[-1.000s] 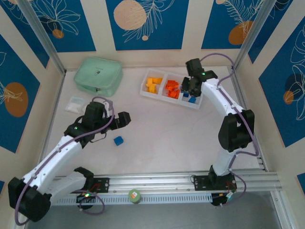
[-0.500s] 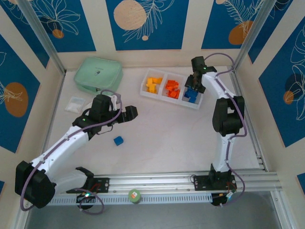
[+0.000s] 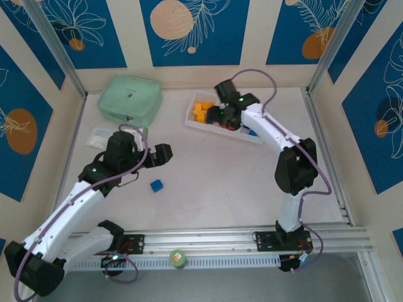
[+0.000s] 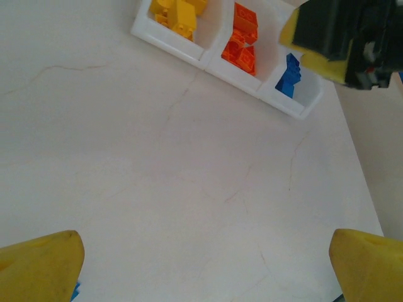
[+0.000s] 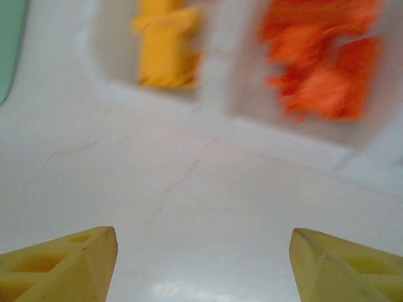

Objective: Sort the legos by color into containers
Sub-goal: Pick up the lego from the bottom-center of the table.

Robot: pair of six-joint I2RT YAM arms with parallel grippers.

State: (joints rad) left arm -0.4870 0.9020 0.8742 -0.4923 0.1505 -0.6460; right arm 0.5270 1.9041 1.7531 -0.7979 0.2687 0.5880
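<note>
One loose blue lego (image 3: 156,185) lies left of mid-surface, toward the near edge; light, rigid, slick plastic, best pinched across flat sides. The left tool (image 3: 165,153) and right tool (image 3: 211,116) stand wide, empty

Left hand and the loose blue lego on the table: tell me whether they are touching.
Apart. The top external view shows the left hand open above the table, with a strip of bare surface between it and the blue lego.
</note>
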